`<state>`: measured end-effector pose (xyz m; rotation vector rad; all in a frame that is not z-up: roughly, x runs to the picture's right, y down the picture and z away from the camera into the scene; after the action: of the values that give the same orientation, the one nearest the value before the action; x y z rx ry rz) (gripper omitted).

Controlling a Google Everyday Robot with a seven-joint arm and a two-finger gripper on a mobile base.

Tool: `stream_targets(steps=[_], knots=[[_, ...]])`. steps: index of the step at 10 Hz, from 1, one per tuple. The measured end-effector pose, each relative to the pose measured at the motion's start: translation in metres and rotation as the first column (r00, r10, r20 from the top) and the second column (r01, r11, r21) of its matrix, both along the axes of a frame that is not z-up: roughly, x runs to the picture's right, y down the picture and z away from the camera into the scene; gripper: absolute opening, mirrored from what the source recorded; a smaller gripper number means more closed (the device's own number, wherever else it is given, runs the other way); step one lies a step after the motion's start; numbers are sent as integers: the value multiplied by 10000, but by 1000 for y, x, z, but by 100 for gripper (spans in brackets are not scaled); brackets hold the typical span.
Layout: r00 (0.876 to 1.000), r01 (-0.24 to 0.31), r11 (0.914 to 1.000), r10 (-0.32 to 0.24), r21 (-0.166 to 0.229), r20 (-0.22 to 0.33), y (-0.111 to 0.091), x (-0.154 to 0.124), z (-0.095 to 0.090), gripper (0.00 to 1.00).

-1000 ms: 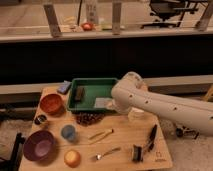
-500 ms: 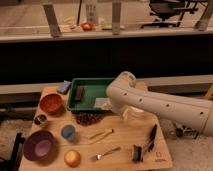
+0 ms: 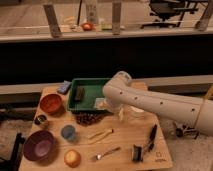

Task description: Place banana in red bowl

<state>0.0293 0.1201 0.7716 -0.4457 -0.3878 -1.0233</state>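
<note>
The banana point(image 3: 100, 135) lies on the wooden table, pale yellow and slim, just below the table's middle. The red bowl point(image 3: 51, 103) stands at the left, to the left of the green tray, and holds nothing I can see. My gripper point(image 3: 119, 113) hangs from the white arm near the tray's right front corner, above and a little right of the banana, apart from it. The arm reaches in from the right.
A green tray point(image 3: 86, 101) sits at the back middle. Dark grapes point(image 3: 87, 118), a blue cup point(image 3: 68, 132), a purple bowl point(image 3: 39, 145), an orange point(image 3: 72, 158), a spoon point(image 3: 108, 153), a black tool point(image 3: 151, 137) and a brush point(image 3: 136, 152) lie around the banana.
The arm has swung a little left, keeping the gripper near the tray's right front corner. The objects have not moved.
</note>
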Motion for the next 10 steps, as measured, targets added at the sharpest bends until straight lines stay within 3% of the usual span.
stream_targets(steps=[5,10], knots=[[9989,75,9991,-56,-414,459,8,-21,13,80],[9975,9,9981,35,-621,710,10,-25,17,80]])
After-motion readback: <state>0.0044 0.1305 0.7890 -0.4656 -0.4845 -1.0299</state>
